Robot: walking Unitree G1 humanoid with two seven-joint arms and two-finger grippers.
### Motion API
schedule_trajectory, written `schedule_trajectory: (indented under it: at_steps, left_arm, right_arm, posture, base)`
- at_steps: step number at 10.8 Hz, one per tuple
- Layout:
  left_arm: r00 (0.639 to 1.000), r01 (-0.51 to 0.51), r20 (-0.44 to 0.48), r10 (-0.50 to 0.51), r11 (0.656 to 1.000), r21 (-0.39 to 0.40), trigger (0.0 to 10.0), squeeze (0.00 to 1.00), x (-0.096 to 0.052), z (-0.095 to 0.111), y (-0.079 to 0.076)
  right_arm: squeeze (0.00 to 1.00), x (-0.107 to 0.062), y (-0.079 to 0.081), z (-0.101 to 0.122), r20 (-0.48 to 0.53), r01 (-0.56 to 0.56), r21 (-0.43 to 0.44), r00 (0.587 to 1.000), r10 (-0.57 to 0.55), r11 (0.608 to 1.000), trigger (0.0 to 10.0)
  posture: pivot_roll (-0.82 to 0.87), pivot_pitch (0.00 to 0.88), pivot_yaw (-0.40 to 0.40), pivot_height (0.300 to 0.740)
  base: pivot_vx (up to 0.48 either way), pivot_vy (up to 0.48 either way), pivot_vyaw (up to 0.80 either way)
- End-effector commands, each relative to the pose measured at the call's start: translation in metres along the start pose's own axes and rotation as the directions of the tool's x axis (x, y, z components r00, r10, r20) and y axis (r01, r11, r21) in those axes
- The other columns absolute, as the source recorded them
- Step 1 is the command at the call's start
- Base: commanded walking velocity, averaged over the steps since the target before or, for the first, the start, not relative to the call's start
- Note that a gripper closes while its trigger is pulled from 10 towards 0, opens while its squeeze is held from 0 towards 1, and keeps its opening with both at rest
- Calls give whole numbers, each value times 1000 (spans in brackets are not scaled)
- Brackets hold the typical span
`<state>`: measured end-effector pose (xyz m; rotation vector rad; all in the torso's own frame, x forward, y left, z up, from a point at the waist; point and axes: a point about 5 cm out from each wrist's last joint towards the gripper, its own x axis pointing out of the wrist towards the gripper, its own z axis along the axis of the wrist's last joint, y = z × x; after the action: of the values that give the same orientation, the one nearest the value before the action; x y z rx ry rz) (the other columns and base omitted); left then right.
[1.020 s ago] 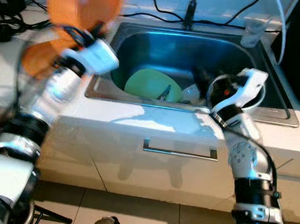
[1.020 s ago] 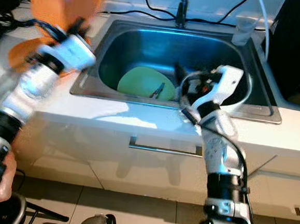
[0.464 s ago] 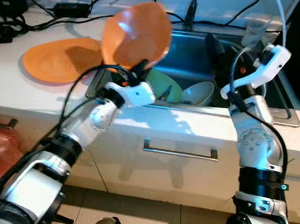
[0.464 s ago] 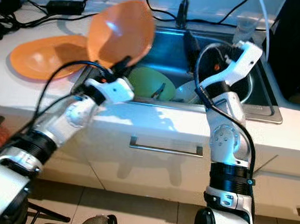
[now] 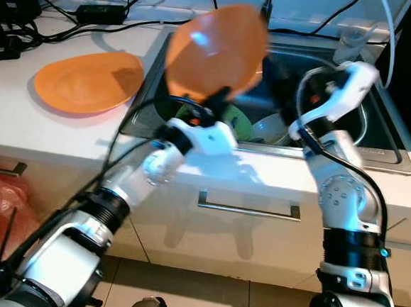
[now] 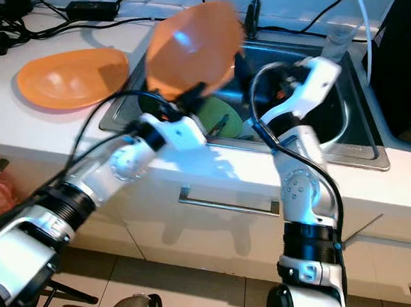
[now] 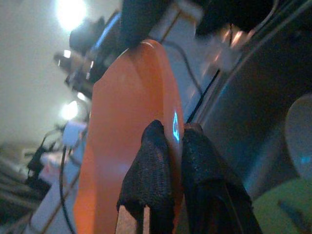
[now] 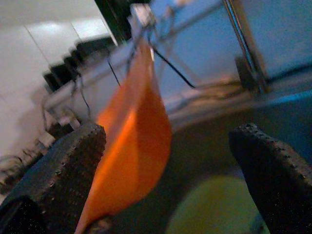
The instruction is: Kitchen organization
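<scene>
From the head views we count two orange dishes: a plate (image 5: 88, 80) lying on the bench (image 5: 23, 121) at far left, and a bowl (image 5: 215, 52) held up over the sink (image 5: 387, 150), which hides part of the green plate (image 6: 219, 117) there. In the left wrist view our left claw (image 7: 174, 146) pinches the orange bowl's rim; the background is blurred. In the right wrist view our right claw (image 8: 170, 161) is spread wide, facing the bowl; no writing is readable.
</scene>
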<state>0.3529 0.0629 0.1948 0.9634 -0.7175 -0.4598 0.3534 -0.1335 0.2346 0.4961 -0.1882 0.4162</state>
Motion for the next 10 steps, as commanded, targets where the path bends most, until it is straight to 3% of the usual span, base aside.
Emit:
schedule_trajectory:
  at_steps: [1, 4, 6, 10]
  left_arm:
    - [997, 13, 78, -15, 1000, 22, 0, 0, 3, 13, -3]
    - [977, 113, 168, -131, 988, 108, 0, 0, -7, 22, -18]
    - [963, 157, 186, -193, 968, 194, 0, 0, -22, 14, -18]
    - [965, 84, 222, -142, 965, 249, 0, 0, -26, 15, -3]
  right_arm:
    - [0, 6, 0, 1, -29, 5, -11, 1000, -6, 1000, 10000]
    - [0, 15, 3, 3, -55, -11, -37, 998, 9, 999, 10000]
    - [0, 19, 3, -1, -89, -16, -57, 996, 11, 998, 10000]
    - [0, 22, -6, -7, -139, -5, -77, 990, -6, 997, 10000]
  posture:
    - [6, 96, 72, 740]
    - [7, 104, 69, 740]
    - [9, 106, 70, 740]
    - [19, 105, 60, 740]
  base:
    - [0, 0, 0]
    - [0, 0, 0]
    - [0, 0, 0]
    - [0, 0, 0]
